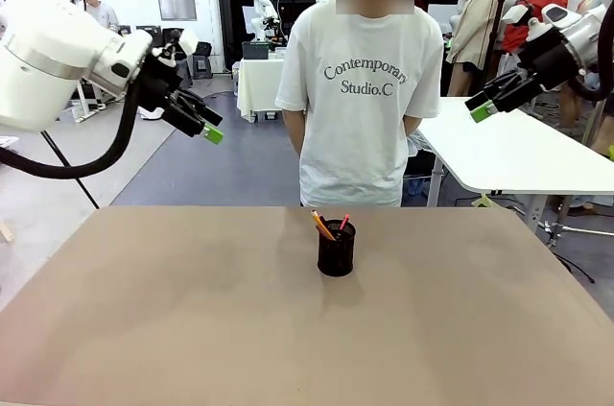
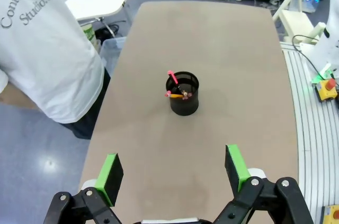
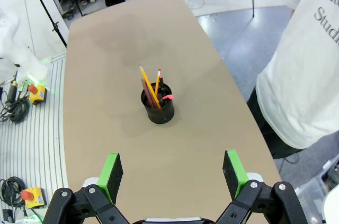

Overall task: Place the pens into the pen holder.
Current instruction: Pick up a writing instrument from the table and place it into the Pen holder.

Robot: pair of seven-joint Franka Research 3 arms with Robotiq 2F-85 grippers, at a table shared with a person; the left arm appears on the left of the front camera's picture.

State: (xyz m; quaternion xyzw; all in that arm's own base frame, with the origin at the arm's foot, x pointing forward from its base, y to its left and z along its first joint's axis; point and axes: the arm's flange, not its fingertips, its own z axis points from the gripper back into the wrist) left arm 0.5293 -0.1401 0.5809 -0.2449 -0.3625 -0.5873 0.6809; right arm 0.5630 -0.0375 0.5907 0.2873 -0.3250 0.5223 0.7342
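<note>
The pens (image 3: 152, 89) stand inside the pen holder (image 1: 336, 249) on the table (image 1: 192, 329). The left tool (image 1: 212, 129) at ten o'clock and the right tool (image 1: 479, 109) at two o'clock hang spread wide, holding nothing.

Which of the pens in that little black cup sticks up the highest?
The yellow-orange pencil: its tip rises well above the pen holder, higher than the reddish-brown pen and the pink-ended one.

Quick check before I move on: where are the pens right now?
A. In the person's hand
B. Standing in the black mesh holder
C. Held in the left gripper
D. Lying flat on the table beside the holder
B. The pens stand inside the pen holder on the table, their ends sticking up above its rim.
</note>
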